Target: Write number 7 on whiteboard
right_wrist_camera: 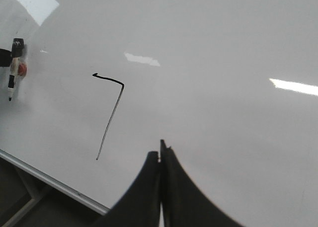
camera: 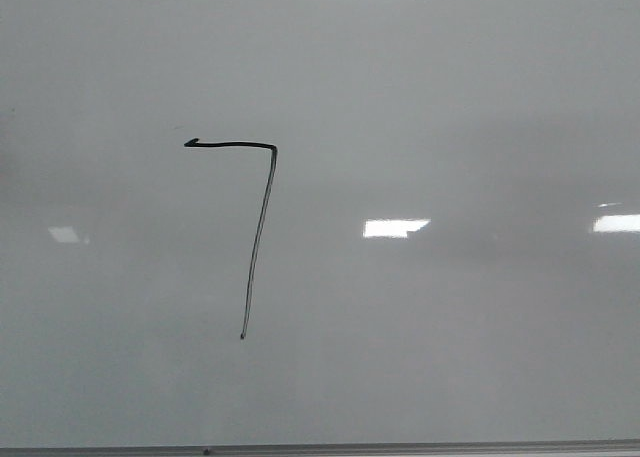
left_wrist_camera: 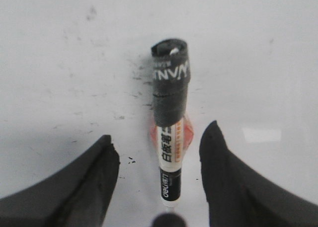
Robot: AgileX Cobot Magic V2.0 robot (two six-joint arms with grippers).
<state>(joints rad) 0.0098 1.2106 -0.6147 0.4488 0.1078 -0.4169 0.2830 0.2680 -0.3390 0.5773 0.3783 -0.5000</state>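
The whiteboard (camera: 450, 337) fills the front view, and no gripper shows there. The number 7 (camera: 258, 232) is drawn on it in thin black line, with a short top stroke and a long slanted downstroke. It also shows in the right wrist view (right_wrist_camera: 111, 113). In the left wrist view, my left gripper (left_wrist_camera: 160, 131) is open over the whiteboard (left_wrist_camera: 59, 63). A black-capped white marker (left_wrist_camera: 170, 88) lies between the fingers, touching neither. My right gripper (right_wrist_camera: 161, 150) is shut and empty, above the whiteboard (right_wrist_camera: 228, 127) to the right of the 7.
The board's thin grey bottom edge (camera: 400, 447) runs along the front; it also shows in the right wrist view (right_wrist_camera: 49, 182). The marker (right_wrist_camera: 12, 75) sits far left of the 7, with a red-orange piece (right_wrist_camera: 22, 68) beside it. Small ink specks (left_wrist_camera: 131, 161) dot the board near the marker.
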